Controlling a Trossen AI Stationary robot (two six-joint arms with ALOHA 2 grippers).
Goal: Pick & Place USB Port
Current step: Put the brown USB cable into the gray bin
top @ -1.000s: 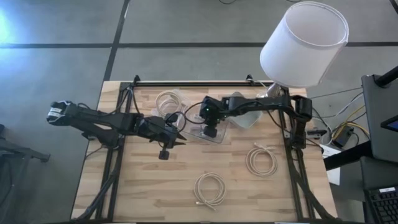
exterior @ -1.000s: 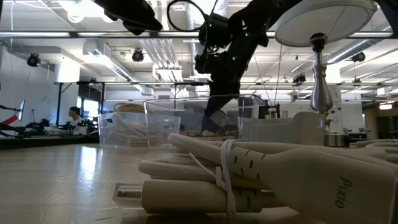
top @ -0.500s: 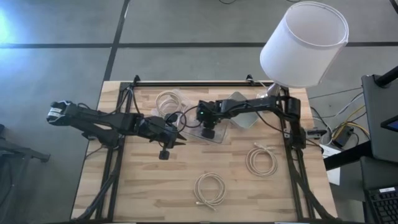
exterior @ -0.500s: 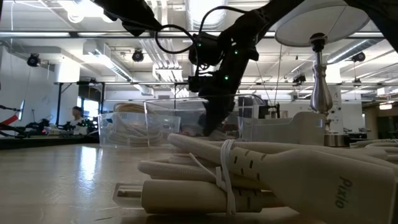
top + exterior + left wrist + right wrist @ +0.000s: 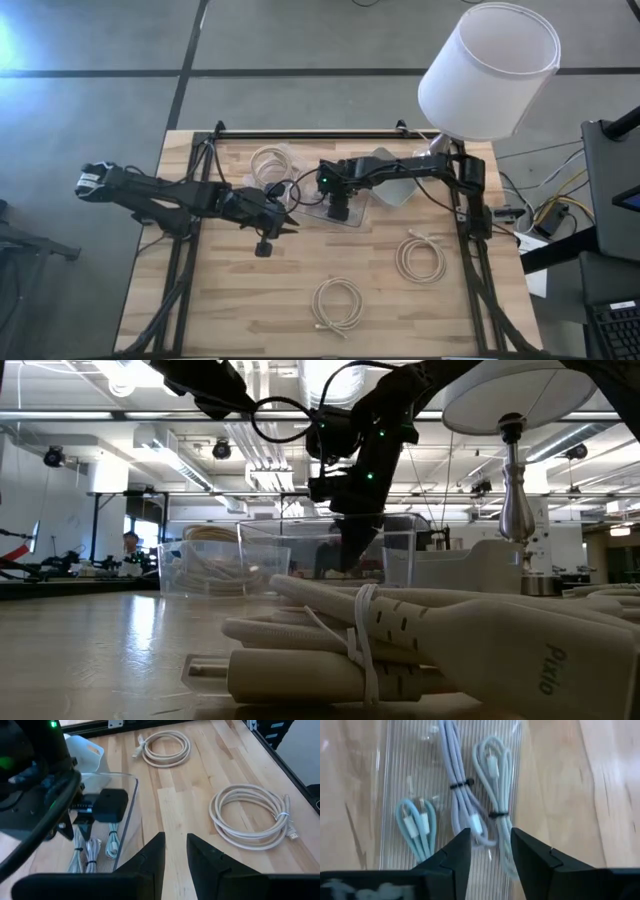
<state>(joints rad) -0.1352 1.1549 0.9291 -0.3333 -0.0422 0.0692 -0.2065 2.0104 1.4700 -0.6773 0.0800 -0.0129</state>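
Three small tied USB cable bundles, teal [image 5: 417,827], lavender [image 5: 462,795] and pale green [image 5: 495,780], lie flat on the floor of a clear bin [image 5: 360,222]. My right gripper [image 5: 491,855] reaches down into this bin [image 5: 270,550] and is open. Its fingers stand on either side of the lavender bundle's near end [image 5: 479,831]. It also shows in the high view [image 5: 338,207] and the low view [image 5: 345,550]. My left gripper [image 5: 283,226] hovers just left of the bin, slightly open [image 5: 176,852], with nothing between its fingers. My right gripper points down into the bin from above, with the lavender bundle's end [image 5: 479,831] lying in the gap between its fingers. The bundle rests on the bin floor. I cannot tell whether either finger touches it.
A second clear bin holding a coiled cable [image 5: 270,160] stands at the far left of the table. A white container [image 5: 392,190] and a lamp [image 5: 490,70] stand at the far right. Two white cable coils [image 5: 420,258] [image 5: 338,305] lie on the near half of the table.
My right gripper has gone down into the clear bin and shifted slightly toward the table's left edge.
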